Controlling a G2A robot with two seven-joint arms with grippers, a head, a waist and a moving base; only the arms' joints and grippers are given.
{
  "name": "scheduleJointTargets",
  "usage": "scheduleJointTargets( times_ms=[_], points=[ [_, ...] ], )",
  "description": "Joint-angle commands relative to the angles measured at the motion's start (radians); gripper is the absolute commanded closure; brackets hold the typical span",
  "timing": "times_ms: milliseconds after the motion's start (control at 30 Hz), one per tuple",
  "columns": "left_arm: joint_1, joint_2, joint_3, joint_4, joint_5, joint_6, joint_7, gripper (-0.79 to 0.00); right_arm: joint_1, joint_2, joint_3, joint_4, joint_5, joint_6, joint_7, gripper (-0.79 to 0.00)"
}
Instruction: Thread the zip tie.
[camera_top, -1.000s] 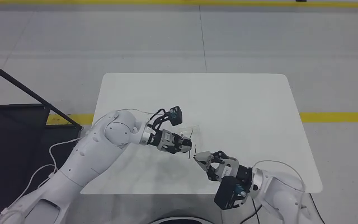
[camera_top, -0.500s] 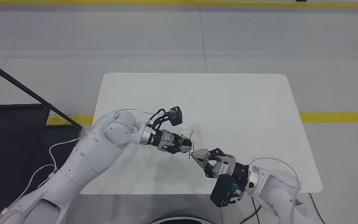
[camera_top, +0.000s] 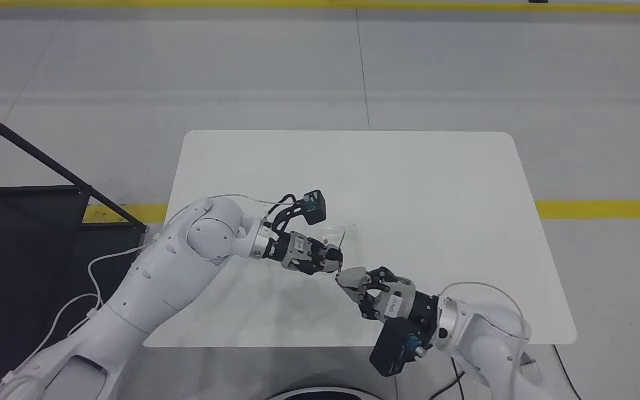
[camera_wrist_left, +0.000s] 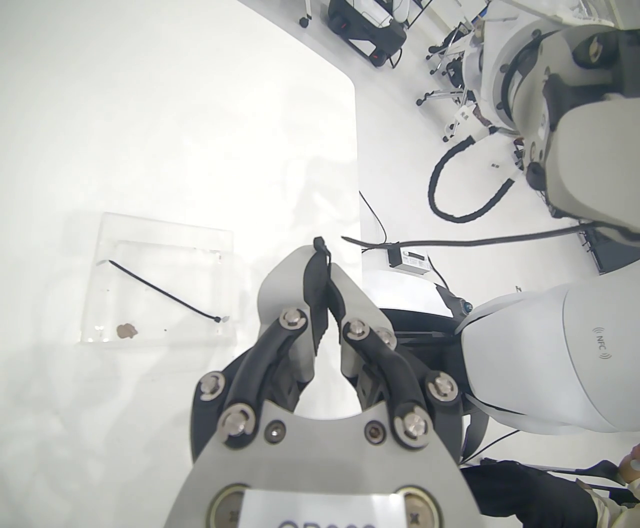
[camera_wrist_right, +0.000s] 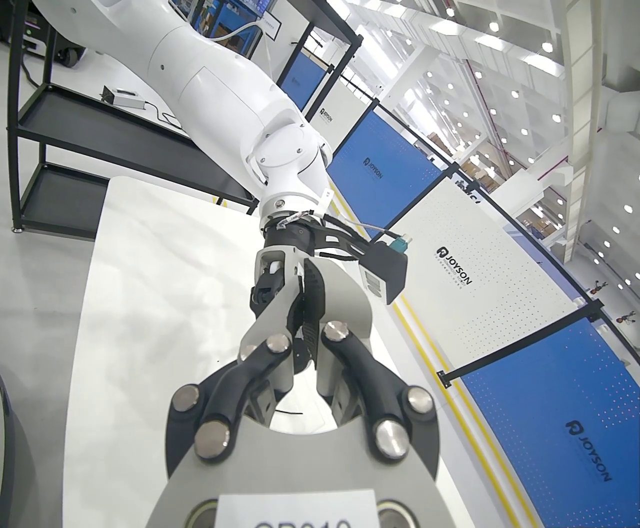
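A black zip tie is pinched in my left gripper (camera_wrist_left: 322, 280), which is shut on it, and the tie's head (camera_wrist_left: 320, 246) pokes out past the fingertips. In the top view this gripper (camera_top: 328, 259) hovers over the table's near middle. My right gripper (camera_top: 350, 283) sits just in front of it, almost tip to tip. Its fingers (camera_wrist_right: 312, 285) are pressed together, and a thin black strand (camera_wrist_right: 289, 412) of the tie shows beneath them. The left gripper's fingers (camera_wrist_right: 270, 280) stand right behind.
A clear shallow tray (camera_wrist_left: 115, 235) lies on the white table (camera_top: 430, 190) beside my left gripper, with a second black zip tie (camera_wrist_left: 165, 296) inside. In the top view the tray (camera_top: 338, 236) is just behind both grippers. The table's near edge (camera_top: 250, 345) is close.
My right gripper has slid up and left across the table until it nearly meets the left gripper. The left arm has stayed put.
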Motion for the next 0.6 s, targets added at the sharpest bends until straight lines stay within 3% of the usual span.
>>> scheduleJointTargets(
  times_ms=[0,567],
  points=[
    [0.0,0.0,0.0,0.0,0.0,0.0,0.0,0.0,0.002,0.0,-0.002,0.001,-0.001,0.0,0.001,0.0],
    [0.0,0.0,0.0,0.0,0.0,0.0,0.0,0.0,0.026,0.003,-0.014,0.019,0.017,0.007,0.031,0.0]
  ],
)
